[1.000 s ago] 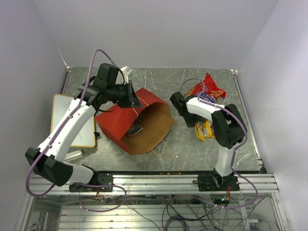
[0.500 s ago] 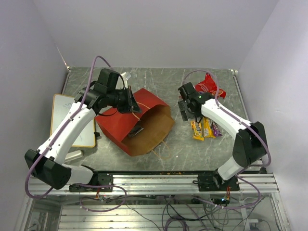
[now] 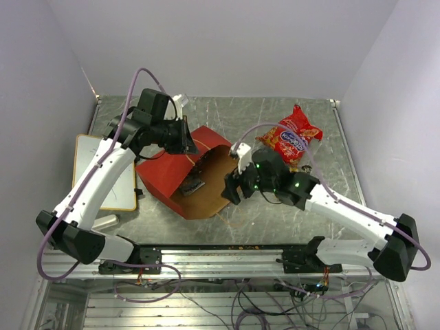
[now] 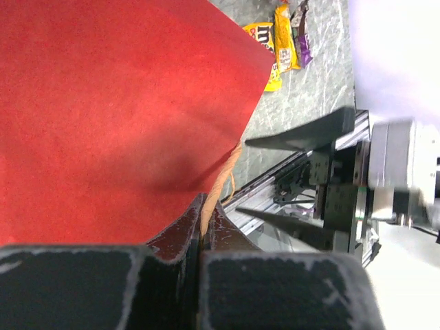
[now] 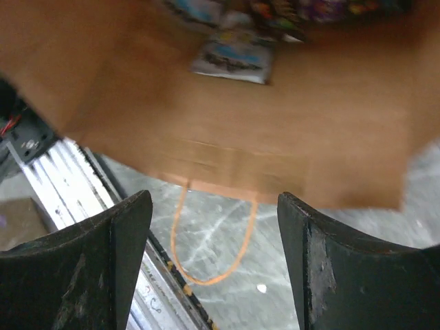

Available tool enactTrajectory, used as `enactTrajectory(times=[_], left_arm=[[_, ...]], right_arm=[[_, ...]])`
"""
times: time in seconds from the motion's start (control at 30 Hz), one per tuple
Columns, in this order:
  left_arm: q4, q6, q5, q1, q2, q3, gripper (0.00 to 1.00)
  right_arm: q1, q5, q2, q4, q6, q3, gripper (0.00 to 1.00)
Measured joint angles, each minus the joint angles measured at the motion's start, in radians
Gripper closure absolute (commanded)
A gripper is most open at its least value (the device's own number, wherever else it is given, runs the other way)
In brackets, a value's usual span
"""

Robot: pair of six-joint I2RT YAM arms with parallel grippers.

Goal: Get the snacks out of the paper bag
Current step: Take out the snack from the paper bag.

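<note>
In the middle of the tabletop (image 3: 227,113), a red paper bag (image 3: 161,180) lies on its side, mouth facing near and right. The left pincer (image 4: 204,206) is clamped on its twisted handle (image 4: 223,168). The right pincer (image 5: 213,203), fingers spread wide and empty, hovers at the opening. Already out are a red chip bag (image 3: 294,136) at the far right, yellow packets (image 4: 269,48) and a purple packet (image 4: 302,41). Inside the bag, a light-blue packet (image 5: 230,56) and a dark packet (image 3: 194,184) wait, so the task looks roughly half done.
</note>
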Motion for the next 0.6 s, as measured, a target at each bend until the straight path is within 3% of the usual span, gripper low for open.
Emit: enactTrajectory(times=[0.13,0.33,0.43,0.6], left_arm=[[-0.003,0.026,-0.001,0.0,-0.015,-0.014,0.93],[-0.006,0.038,0.007,0.0,-0.056,-0.054,0.93],[-0.006,0.044,0.007,0.0,-0.064,-0.055,0.93],[-0.012,0.049,-0.008,0.0,-0.069,-0.055,0.93]], right_arm=[[0.101,-0.065,-0.028,0.181,-0.129,-0.107,0.28],[0.251,-0.04,0.047,0.396,-0.449,-0.174,0.33],[0.265,-0.015,0.125,0.458,-0.61,-0.159,0.4],[0.258,0.045,0.243,0.594,-0.834,-0.147,0.59]])
